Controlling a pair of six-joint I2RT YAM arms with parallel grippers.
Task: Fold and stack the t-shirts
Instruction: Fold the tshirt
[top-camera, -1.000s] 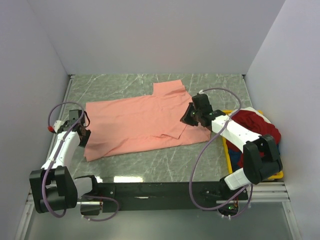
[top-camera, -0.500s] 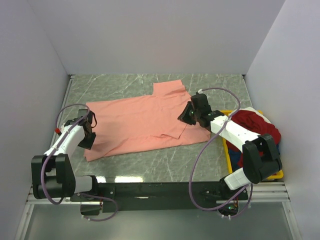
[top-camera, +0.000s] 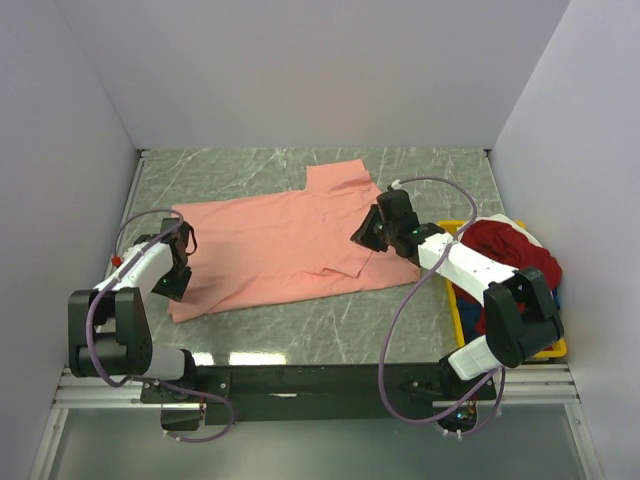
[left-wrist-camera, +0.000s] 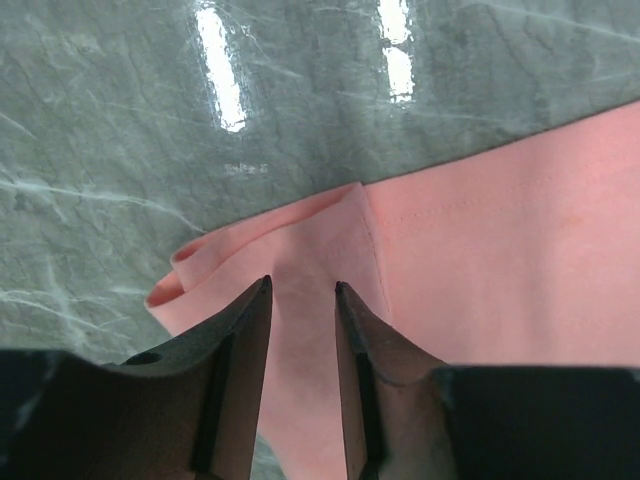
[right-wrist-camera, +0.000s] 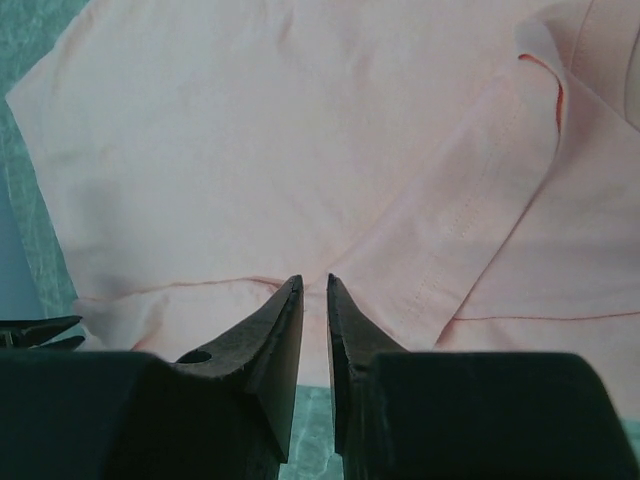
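So the salmon-pink t-shirt is lying spread out mostly flat in the middle of the grey marble desk, one sleeve sticking out toward the far wall. Its corner nearest the left arm is turned up into a little loose fold. The left gripper sits right over that folded corner, jaws apart with a clear gap, and you can see pink cloth through the gap. They don't look like they're clamped on anything.

At the shirt's opposite edge, by the sleeve seam, the right gripper points down at the cloth. Its jaws are nearly together, just a thin slit between the tips, and honestly I can't tell whether they're pinching fabric or not.

Off beyond that same edge of the pink shirt there's the deep red t-shirt, bunched up in a yellow bin with some dark blue cloth under it.
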